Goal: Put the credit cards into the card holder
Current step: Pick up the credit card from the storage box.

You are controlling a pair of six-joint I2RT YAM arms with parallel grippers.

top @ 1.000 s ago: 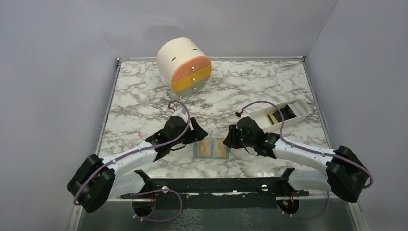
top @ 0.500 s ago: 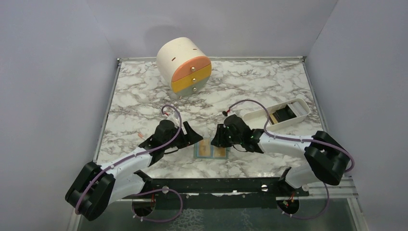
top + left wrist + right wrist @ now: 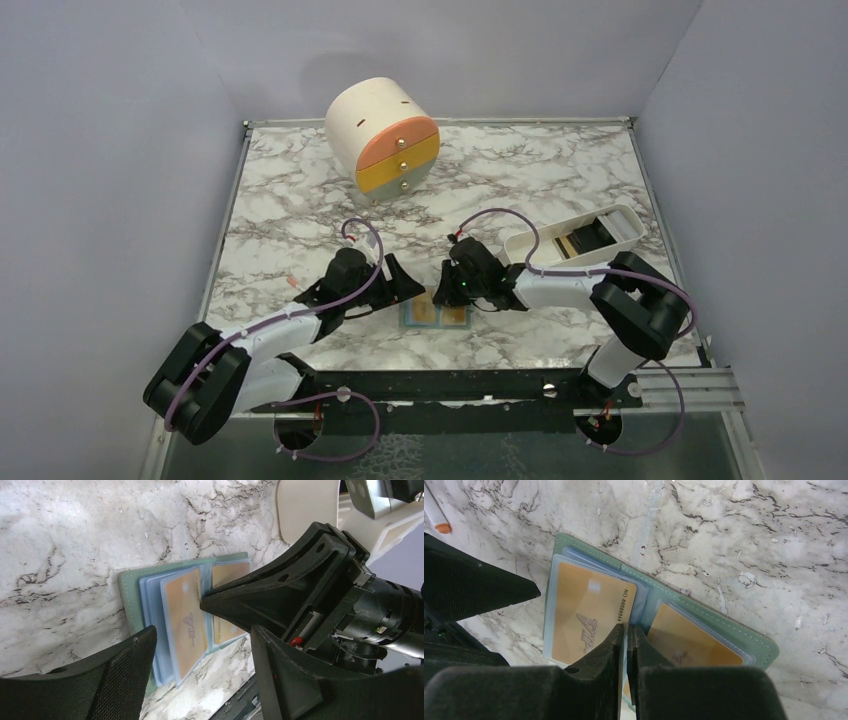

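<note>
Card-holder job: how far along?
Done: tan-orange plastic cards show in both halves of the open sage-green wallet. In hand: right fingers nearly closed at its fold, left fingers open alongside. Left: dark and tan cards in the long white plastic tray.

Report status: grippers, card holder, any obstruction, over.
Left gripper open, beside the card holder. Right gripper shut at its centre fold, grip on anything unclear. Holder lies open, tan cards in both sides. Nothing blocking.
</note>
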